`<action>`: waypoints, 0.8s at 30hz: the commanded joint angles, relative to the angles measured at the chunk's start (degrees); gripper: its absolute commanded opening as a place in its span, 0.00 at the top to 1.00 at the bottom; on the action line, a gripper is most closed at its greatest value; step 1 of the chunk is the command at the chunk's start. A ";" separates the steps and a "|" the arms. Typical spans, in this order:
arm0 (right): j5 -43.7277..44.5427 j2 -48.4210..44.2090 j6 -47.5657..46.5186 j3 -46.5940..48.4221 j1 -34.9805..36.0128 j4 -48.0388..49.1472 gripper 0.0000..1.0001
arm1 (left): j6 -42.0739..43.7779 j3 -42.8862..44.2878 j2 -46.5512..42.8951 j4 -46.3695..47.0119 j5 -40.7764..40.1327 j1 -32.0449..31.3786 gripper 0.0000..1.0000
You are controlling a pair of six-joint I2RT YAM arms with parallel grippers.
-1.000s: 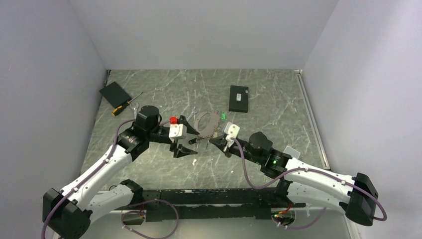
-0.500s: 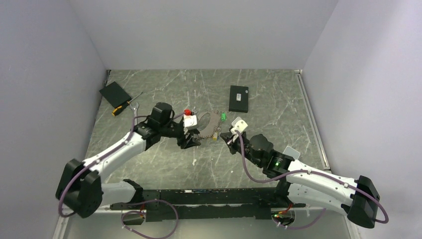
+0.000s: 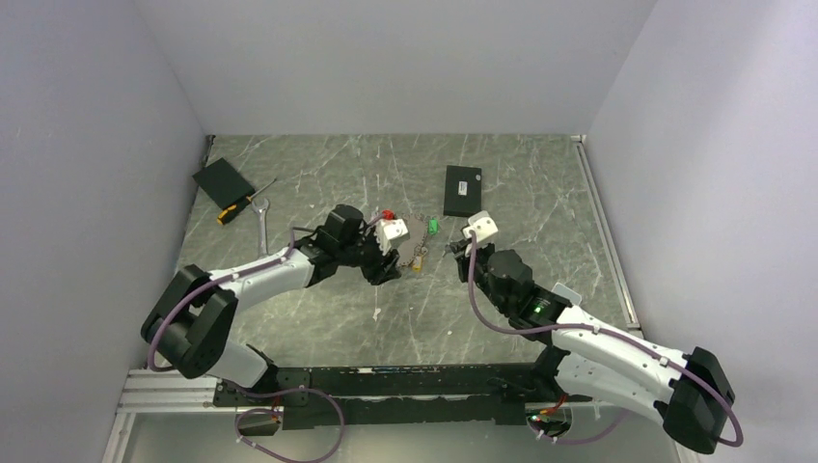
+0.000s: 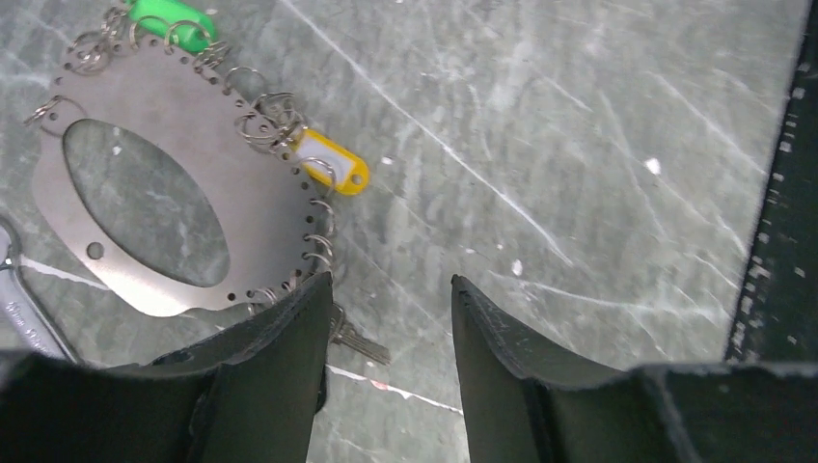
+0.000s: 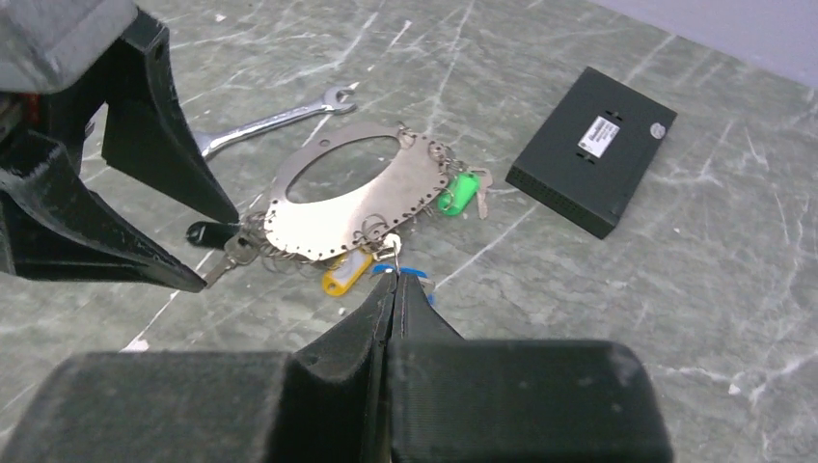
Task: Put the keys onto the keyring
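Marbled green table (image 3: 318,318) | keyring (image 4: 270,222) lay mid-table, keys (image 4: 174,17) along its edge | left gripper (image 4: 391,282) jaws apart, empty, at its rim | right gripper (image 5: 394,278) jaws pressed together just beside it

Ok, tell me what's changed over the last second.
The left gripper swung right and away from the bases to the edge of the keyring, its jaws narrowing but open, holding nothing. The right gripper, shut, shifted right. The keyring, wrench and black box stayed put.
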 commanded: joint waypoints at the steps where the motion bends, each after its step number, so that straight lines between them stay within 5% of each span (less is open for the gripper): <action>1: -1.40 -1.67 2.58 -1.09 -2.66 3.04 1.00 | -3.52 -0.06 2.38 8.42 -10.60 -2.72 0.47; 24: -4.82 -2.94 5.51 -5.18 -4.16 8.56 1.00 | 2.08 -1.67 13.74 17.50 -20.53 -6.21 0.56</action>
